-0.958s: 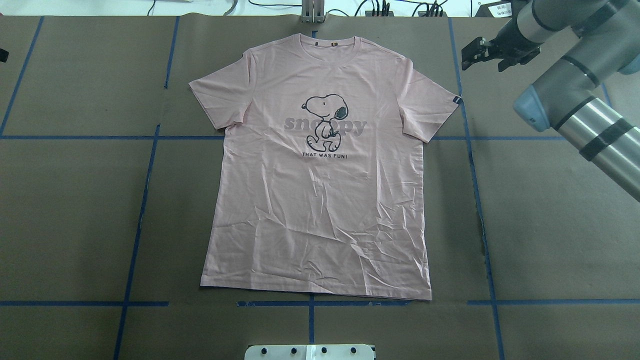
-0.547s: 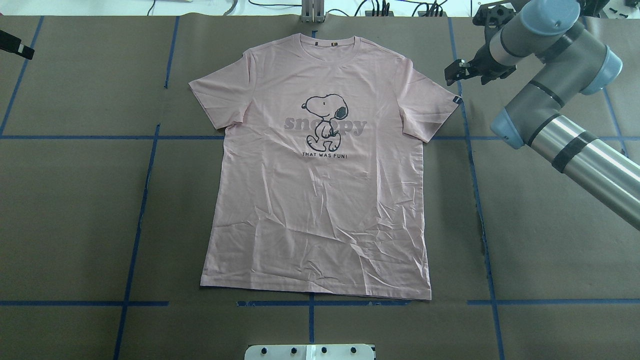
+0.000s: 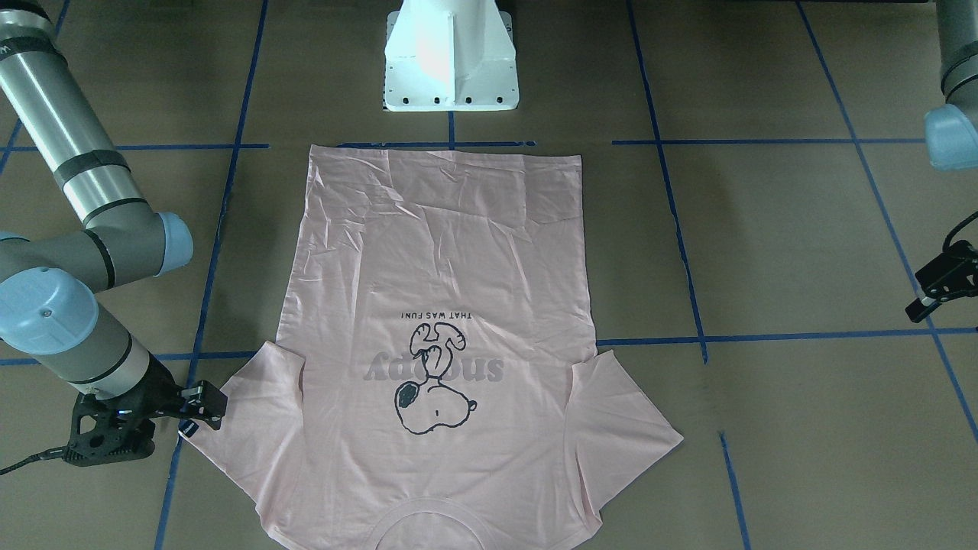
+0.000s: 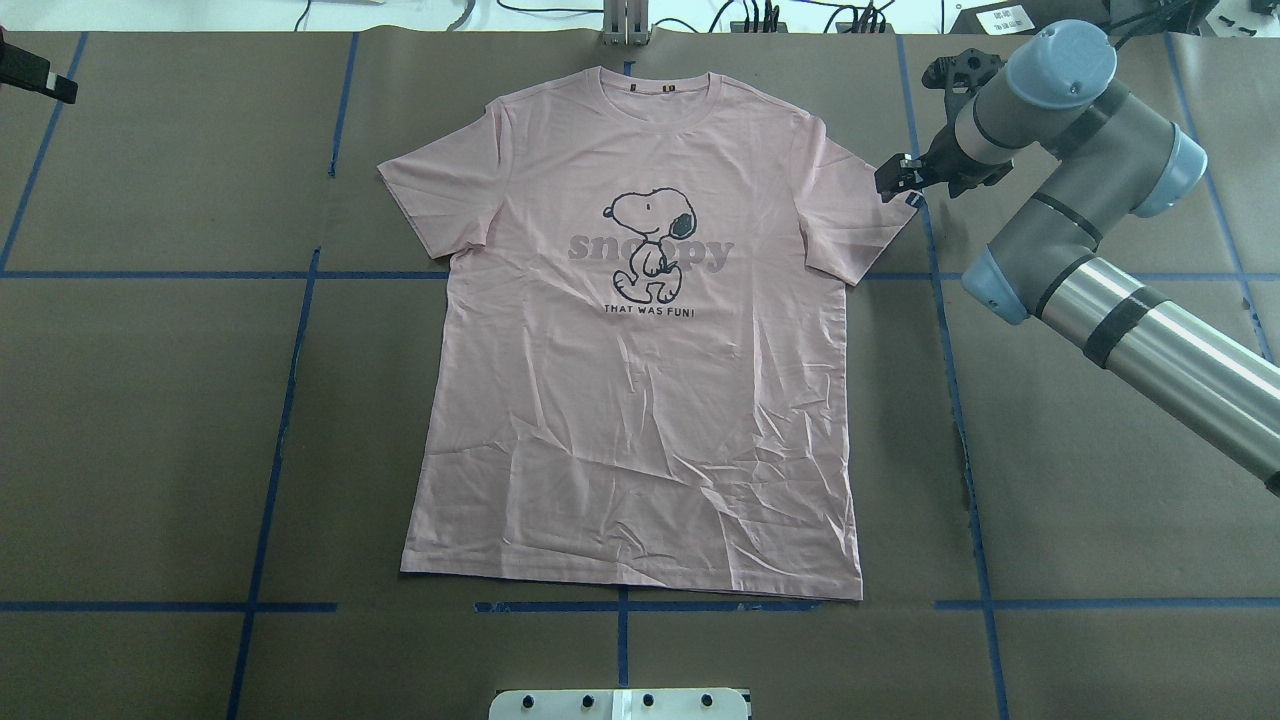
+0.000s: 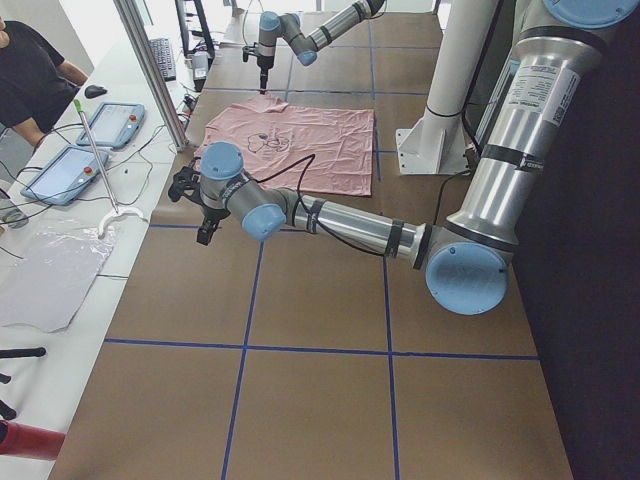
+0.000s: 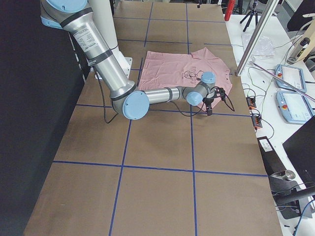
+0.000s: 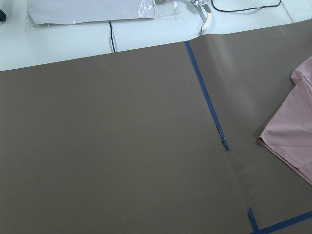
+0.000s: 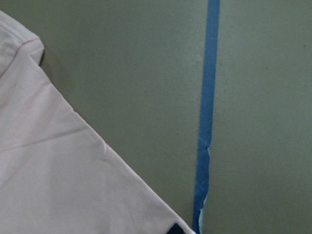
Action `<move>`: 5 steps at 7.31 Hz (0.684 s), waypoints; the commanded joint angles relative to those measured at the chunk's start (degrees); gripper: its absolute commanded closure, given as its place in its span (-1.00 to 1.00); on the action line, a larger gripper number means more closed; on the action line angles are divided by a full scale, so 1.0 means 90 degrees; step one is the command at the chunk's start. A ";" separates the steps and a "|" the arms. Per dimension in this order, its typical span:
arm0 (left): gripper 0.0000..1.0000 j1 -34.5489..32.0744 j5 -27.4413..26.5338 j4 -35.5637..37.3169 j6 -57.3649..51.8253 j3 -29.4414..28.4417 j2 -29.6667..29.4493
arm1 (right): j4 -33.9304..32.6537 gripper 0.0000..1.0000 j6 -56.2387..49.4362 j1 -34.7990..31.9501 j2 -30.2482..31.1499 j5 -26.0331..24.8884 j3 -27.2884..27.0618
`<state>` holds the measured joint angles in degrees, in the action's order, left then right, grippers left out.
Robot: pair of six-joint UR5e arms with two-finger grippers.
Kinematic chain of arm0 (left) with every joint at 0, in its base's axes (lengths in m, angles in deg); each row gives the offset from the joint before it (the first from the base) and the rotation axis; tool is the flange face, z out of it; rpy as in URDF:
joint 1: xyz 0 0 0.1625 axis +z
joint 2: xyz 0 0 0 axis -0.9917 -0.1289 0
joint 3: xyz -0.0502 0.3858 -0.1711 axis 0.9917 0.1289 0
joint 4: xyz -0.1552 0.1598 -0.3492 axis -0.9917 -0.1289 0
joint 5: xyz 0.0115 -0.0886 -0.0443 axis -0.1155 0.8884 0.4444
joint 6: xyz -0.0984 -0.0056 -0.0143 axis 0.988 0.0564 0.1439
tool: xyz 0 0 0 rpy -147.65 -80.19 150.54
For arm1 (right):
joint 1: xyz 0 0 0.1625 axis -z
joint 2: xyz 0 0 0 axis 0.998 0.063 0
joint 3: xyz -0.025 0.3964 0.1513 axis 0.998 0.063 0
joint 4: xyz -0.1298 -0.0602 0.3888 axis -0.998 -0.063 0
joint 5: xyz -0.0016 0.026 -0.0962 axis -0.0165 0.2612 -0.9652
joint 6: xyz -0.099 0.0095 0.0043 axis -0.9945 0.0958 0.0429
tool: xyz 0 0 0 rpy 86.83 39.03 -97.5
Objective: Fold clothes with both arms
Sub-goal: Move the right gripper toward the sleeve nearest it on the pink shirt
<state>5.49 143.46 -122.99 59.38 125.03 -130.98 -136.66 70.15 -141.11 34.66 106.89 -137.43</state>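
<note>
The brown-papered tabletop (image 4: 150,420) carried blue tape lines. Far left, the left tool (image 4: 50,88) hung well apart from the T-shirt (image 4: 640,420), which lay flat, print up, in the middle. The right tool (image 4: 898,180) hovered at the tip of the sleeve (image 4: 860,215) nearest it. Both tools' jaws were wide open. It would be best to pinch only the hem, and to match the grip on both sides.

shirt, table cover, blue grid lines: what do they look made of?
T-shirt: thin cotton-like knit, matte, judging by its fine soft creases. Table cover: probably brown kraft paper, matte; the sheet's edge ends on the white bench. Blue lines: painter's-type tape, matte, with a ragged torn edge.
</note>
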 commanded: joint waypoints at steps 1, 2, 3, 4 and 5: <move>-1.00 0.0003 -0.0001 -0.0025 0.0039 0.0003 -0.0007 | -0.0019 -0.82 0.0001 0.0026 0.0014 -0.0005 0.0024; -1.00 0.0003 -0.0001 -0.0025 0.0030 0.0003 0.0003 | -0.0019 -0.45 0.0001 0.0035 0.0014 -0.0005 0.0024; -1.00 0.0003 0.0009 -0.0025 0.0030 0.0003 0.0003 | -0.0019 0.17 0.0020 0.0045 -0.0005 0.0005 0.0024; -1.00 0.0003 0.0009 -0.0025 0.0030 0.0003 0.0003 | -0.0029 0.77 0.0030 0.0036 -0.0035 0.0005 0.0024; -0.99 0.0003 0.0009 -0.0025 0.0030 -0.0007 0.0003 | -0.0029 1.00 0.0020 0.0035 -0.0054 0.0014 0.0014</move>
<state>5.51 143.53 -123.21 59.65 125.05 -130.97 -136.89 70.34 -140.78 34.40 106.94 -137.22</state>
